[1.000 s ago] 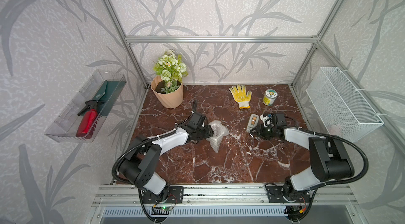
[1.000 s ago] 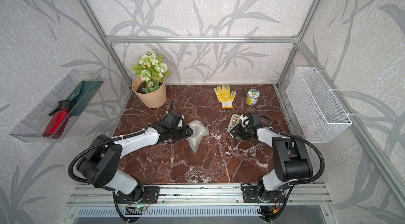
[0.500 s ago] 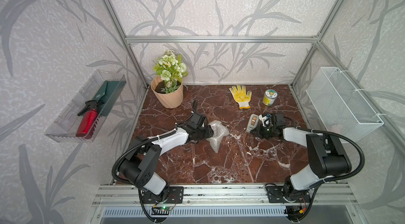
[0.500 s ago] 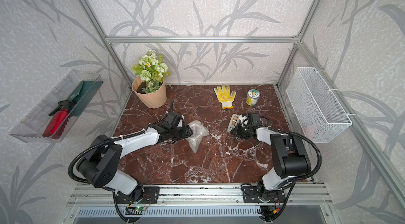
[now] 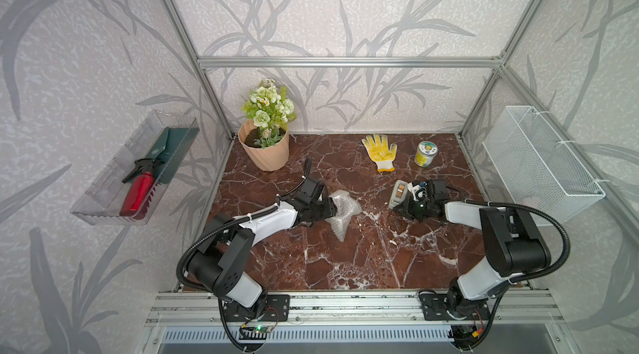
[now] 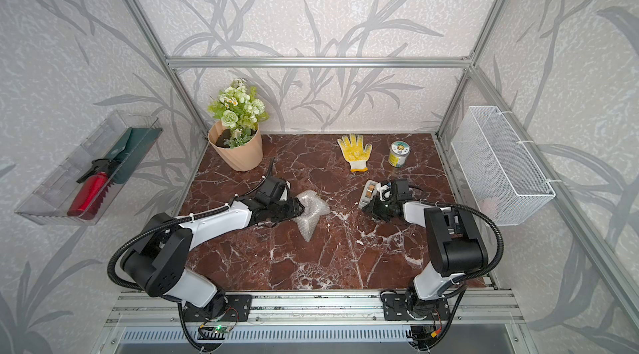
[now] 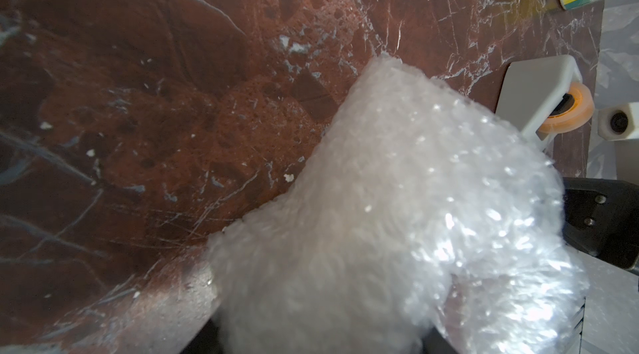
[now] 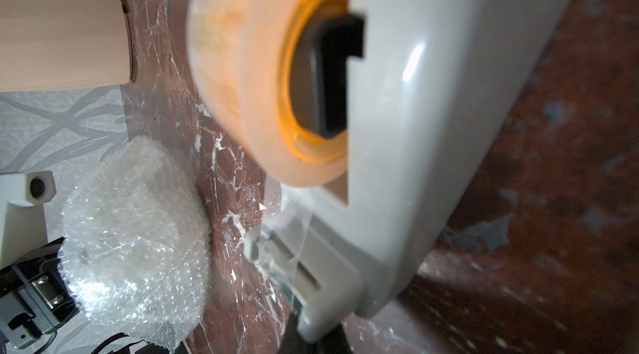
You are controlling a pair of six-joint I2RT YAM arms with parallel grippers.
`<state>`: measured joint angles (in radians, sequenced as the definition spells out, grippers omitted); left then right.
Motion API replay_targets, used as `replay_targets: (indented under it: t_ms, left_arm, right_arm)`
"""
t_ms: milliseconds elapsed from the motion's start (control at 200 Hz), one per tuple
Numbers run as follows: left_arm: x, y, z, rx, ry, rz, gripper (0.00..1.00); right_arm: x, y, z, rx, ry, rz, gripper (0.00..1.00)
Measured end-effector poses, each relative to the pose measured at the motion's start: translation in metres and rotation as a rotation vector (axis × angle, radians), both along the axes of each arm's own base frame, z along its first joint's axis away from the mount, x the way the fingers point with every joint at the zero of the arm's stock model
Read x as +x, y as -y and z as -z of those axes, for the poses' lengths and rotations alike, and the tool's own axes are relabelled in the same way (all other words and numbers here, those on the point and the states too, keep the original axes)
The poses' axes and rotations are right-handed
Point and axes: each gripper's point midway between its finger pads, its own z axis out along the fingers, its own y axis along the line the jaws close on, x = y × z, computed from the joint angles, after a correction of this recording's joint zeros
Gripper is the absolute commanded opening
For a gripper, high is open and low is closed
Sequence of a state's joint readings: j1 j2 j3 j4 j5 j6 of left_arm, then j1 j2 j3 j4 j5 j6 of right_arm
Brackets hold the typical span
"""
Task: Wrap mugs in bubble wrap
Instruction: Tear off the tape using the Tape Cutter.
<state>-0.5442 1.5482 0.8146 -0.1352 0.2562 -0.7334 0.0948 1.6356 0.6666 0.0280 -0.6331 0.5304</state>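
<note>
The bubble wrap [image 5: 342, 208] [image 6: 311, 210] is bunched into a rounded bundle with a loose tail lying on the marble top. The mug is hidden; no part of it shows through the wrap. My left gripper [image 5: 330, 212] [image 6: 299, 212] is shut on the bundle's left side, and the wrap [image 7: 397, 214] fills the left wrist view. My right gripper [image 5: 401, 208] [image 6: 371, 208] is shut at the low front end of a grey tape dispenser [image 5: 399, 193] [image 8: 432, 127], right of the bundle [image 8: 131, 231]. Whether tape is pinched I cannot tell.
A flower pot [image 5: 264, 148] stands at the back left, with a yellow glove [image 5: 379, 151] and a small labelled jar [image 5: 425, 154] at the back. A white wire basket [image 5: 539, 162] hangs on the right wall. A clear tray [image 5: 135, 169] hangs on the left wall.
My right gripper has closed at the tape dispenser's front end and edged slightly toward it. The left gripper and the bundle have not moved.
</note>
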Motion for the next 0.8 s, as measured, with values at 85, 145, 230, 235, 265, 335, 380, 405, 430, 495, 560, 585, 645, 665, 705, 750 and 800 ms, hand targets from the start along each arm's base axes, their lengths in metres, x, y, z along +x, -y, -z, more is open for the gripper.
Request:
replay_targets:
  t_ms: [85, 145, 230, 235, 265, 335, 380, 405, 430, 495, 560, 585, 645, 665, 705, 750, 800]
  left_arm:
    - [0.000, 0.000, 0.000, 0.000, 0.000, 0.000, 0.57]
    - [0.000, 0.000, 0.000, 0.000, 0.000, 0.000, 0.57]
    - [0.000, 0.000, 0.000, 0.000, 0.000, 0.000, 0.57]
    - [0.000, 0.000, 0.000, 0.000, 0.000, 0.000, 0.57]
    - [0.000, 0.000, 0.000, 0.000, 0.000, 0.000, 0.57]
    - [0.000, 0.000, 0.000, 0.000, 0.000, 0.000, 0.57]
    - [0.000, 0.000, 0.000, 0.000, 0.000, 0.000, 0.57]
    - [0.000, 0.000, 0.000, 0.000, 0.000, 0.000, 0.57]
    - [0.000, 0.000, 0.000, 0.000, 0.000, 0.000, 0.57]
    - [0.000, 0.000, 0.000, 0.000, 0.000, 0.000, 0.57]
    - [0.000, 0.000, 0.000, 0.000, 0.000, 0.000, 0.57]
    - [0.000, 0.000, 0.000, 0.000, 0.000, 0.000, 0.57]
    - [0.000, 0.000, 0.000, 0.000, 0.000, 0.000, 0.57]
    - [0.000, 0.000, 0.000, 0.000, 0.000, 0.000, 0.57]
    - [0.000, 0.000, 0.000, 0.000, 0.000, 0.000, 0.57]
    - [0.000, 0.000, 0.000, 0.000, 0.000, 0.000, 0.57]
    - [0.000, 0.000, 0.000, 0.000, 0.000, 0.000, 0.57]
  right_arm:
    - [0.000, -0.001, 0.001, -0.020, -0.004, 0.001, 0.00]
    - [0.000, -0.002, 0.001, -0.041, -0.005, 0.001, 0.00]
    - [-0.001, -0.004, 0.001, -0.102, -0.013, 0.002, 0.00]
    - [-0.001, -0.004, 0.001, -0.106, -0.013, 0.002, 0.00]
    - [0.000, -0.004, 0.001, -0.137, -0.017, 0.006, 0.00]
    - [0.000, -0.004, 0.001, -0.205, -0.029, 0.024, 0.00]
    - [0.001, -0.002, 0.001, -0.249, -0.034, 0.040, 0.00]
    - [0.001, -0.002, 0.002, -0.271, -0.036, 0.048, 0.00]
    - [0.001, -0.001, 0.002, -0.292, -0.038, 0.055, 0.00]
    - [0.000, 0.001, 0.002, -0.333, -0.046, 0.070, 0.00]
    - [-0.004, 0.008, 0.006, -0.387, -0.070, 0.099, 0.00]
    - [-0.008, 0.013, 0.009, -0.410, -0.090, 0.111, 0.00]
    - [-0.013, 0.022, 0.013, -0.449, -0.123, 0.141, 0.00]
    - [-0.014, 0.025, 0.014, -0.461, -0.126, 0.149, 0.00]
    - [-0.015, 0.028, 0.014, -0.473, -0.132, 0.163, 0.00]
    - [-0.016, 0.031, 0.014, -0.485, -0.136, 0.173, 0.00]
    - [-0.017, 0.033, 0.013, -0.495, -0.138, 0.179, 0.00]
